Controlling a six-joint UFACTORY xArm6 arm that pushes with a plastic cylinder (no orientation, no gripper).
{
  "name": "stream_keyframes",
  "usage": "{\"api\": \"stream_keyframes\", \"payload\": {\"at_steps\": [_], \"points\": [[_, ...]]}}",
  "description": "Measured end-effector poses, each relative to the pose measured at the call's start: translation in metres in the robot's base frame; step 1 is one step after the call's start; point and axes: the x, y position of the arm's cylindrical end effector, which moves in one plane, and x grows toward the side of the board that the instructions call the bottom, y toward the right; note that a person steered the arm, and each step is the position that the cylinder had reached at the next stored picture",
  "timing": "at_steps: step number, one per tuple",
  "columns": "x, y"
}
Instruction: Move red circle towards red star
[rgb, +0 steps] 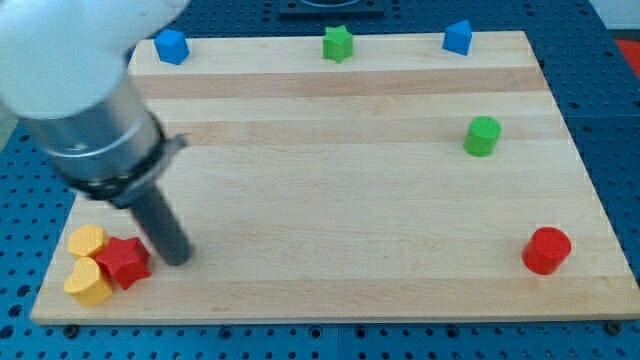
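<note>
Red circle (546, 250) sat near the board's lower right corner, well apart from the red star (123, 262) at the lower left corner, with almost the whole width of the board between them.

Largest first: wooden board (340, 200) lay flat, filling most of the view over a blue perforated table (620, 120). Grey and white arm (85, 110) came in above the board's upper left corner and ended in a dark rod. My tip (177, 259) stood on the board just to the right of the red star, close beside it; no hand to open or close, only the rod.

Along the board's top edge: blue block (171, 46) at left, green star (338, 44) at middle, blue block (458, 37) at right. Green cylinder (482, 136) stood toward the board's right side, above the red circle. Two yellow blocks (87, 241) (88, 283) huddled at the board's lower left corner, touching the red star's left side.
</note>
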Motion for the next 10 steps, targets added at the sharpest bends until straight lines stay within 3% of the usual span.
{"api": "stream_keyframes", "payload": {"at_steps": [3,4,5,7,10], "points": [[-0.059,0.286],[-0.066,0.388],[-0.044,0.478],[-0.002,0.481],[0.013,0.316]]}}
